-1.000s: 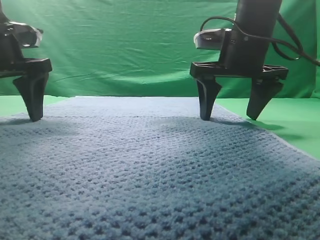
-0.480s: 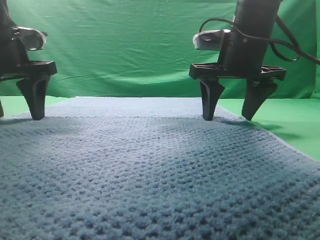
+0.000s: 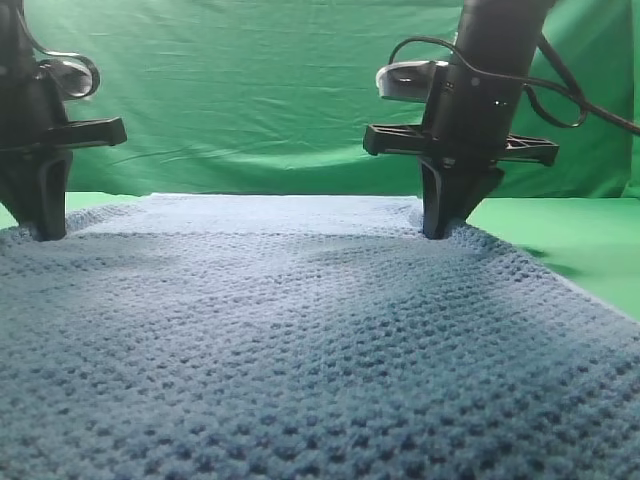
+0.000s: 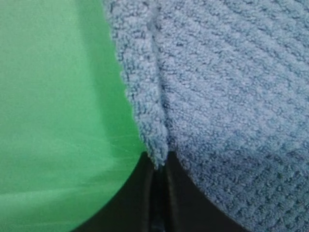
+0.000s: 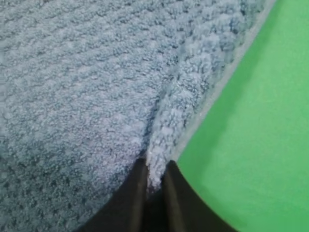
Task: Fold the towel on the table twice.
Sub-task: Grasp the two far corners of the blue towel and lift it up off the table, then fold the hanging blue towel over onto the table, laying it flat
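The blue-grey waffle-knit towel lies spread over the green table and fills most of the exterior view. My left gripper is shut on the towel's far left edge; the left wrist view shows a pinched ridge of towel between its black fingers. My right gripper is shut on the towel's far right edge, where the cloth bunches up; the right wrist view shows the pinched fold with green table beside it.
A wrinkled green backdrop curtain hangs behind the table. A black cable loops off the right arm. Bare green table shows to the right of the towel and at the far left corner.
Both grippers were open with fingertips on or beside the towel's far edges; now both have shut, pinching the towel and bunching it up a little at each grip.
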You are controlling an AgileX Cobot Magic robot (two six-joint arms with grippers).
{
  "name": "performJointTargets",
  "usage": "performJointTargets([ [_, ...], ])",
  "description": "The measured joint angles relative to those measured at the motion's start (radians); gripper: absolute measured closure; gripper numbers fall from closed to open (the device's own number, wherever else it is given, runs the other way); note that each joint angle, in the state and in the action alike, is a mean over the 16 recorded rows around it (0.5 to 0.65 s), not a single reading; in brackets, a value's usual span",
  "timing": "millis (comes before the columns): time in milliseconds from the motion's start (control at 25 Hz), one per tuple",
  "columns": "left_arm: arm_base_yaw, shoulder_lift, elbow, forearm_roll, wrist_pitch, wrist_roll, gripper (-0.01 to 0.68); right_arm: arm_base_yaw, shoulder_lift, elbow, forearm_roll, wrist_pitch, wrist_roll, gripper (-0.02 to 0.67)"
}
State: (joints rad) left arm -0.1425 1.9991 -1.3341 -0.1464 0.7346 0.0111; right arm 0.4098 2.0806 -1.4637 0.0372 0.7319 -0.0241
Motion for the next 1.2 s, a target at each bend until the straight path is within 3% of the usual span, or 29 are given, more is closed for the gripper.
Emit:
performJointTargets([
  [120,0.001,0.005,-0.035,-0.01,0.039,0.0,0.641,0.002,-0.01,-0.023,-0.01,0.022,0.003,0.585],
  [280,0.001,-0.008,-0.117,-0.021,0.092,-0.001,0.669,0.003,-0.036,-0.09,-0.048,0.054,0.009,0.642],
  [880,-0.002,-0.134,-0.7,-0.076,0.141,-0.002,0.673,-0.025,-0.12,-0.7,-0.245,0.118,0.022,0.649],
  [1040,-0.002,-0.136,-0.76,-0.083,0.134,-0.006,0.673,-0.037,-0.123,-0.776,-0.256,0.131,0.018,0.649],
  [1200,-0.003,-0.132,-0.732,-0.087,0.134,-0.017,0.673,-0.046,-0.124,-0.761,-0.256,0.155,0.017,0.649],
])
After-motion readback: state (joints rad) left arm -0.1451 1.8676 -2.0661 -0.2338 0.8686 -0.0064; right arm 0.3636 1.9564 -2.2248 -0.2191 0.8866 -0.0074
